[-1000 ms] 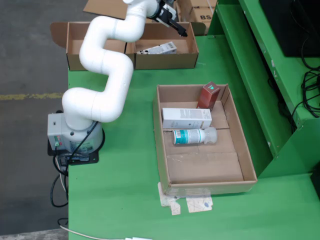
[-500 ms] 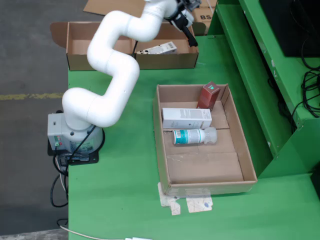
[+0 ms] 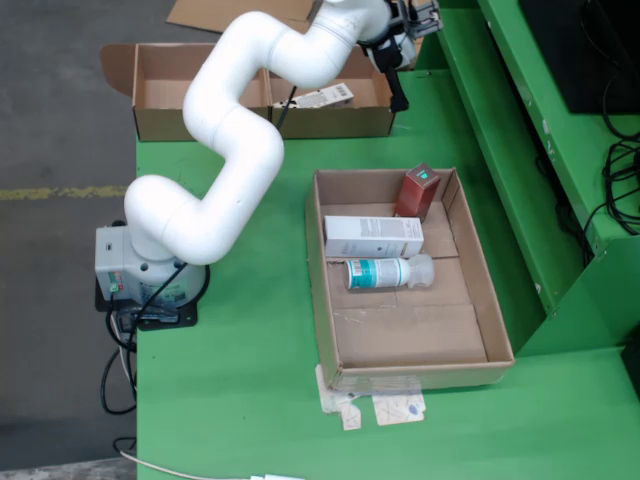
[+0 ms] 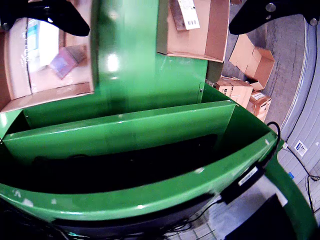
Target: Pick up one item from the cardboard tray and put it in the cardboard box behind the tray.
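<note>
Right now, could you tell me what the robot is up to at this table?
The white arm is reaching over the back of the green table, its pincer open and empty beside the cardboard box, which already holds a white carton. The cardboard tray holds a red box, a white box and a bottle, all untouched.

In the fixed view, three items lie in the tray [image 3: 497,320], the box [image 3: 330,120] behind it.
</note>
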